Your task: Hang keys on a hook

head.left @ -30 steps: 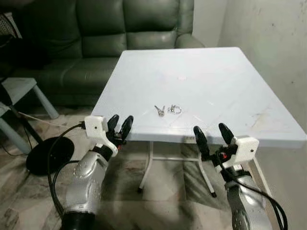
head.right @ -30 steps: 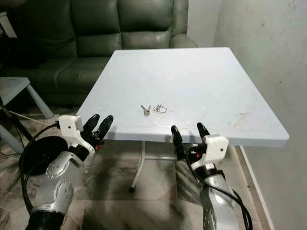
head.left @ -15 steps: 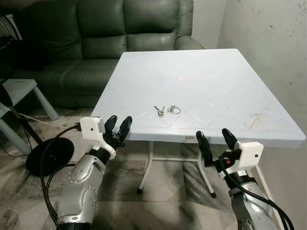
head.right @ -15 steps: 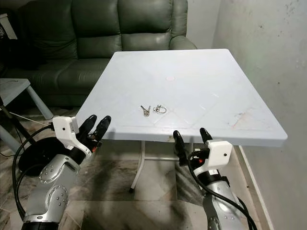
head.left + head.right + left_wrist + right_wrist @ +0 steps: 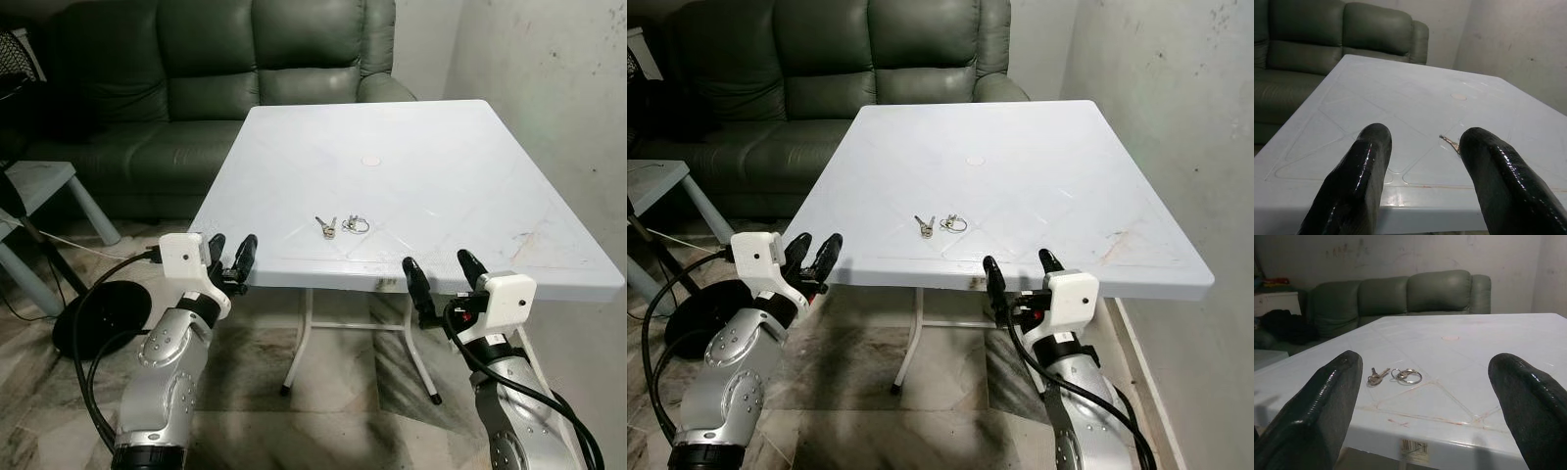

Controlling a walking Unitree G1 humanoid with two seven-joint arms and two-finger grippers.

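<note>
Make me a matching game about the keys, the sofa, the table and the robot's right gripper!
Things:
1. small silver keys on a ring
2. dark green leather sofa
3. white plastic square table
4. right gripper

Places or states:
A. behind the table's far side
B. open, at the table's near edge
C. lying on the tabletop near the front
D. standing beside the wall

Pairs: 1-C, 2-A, 3-D, 4-B

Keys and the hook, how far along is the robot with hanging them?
Nothing looks done: the keys lie on the white table. The left gripper and right gripper hover open at its near edge, holding nothing. Grasping and hanging remain; I see no hook.
</note>
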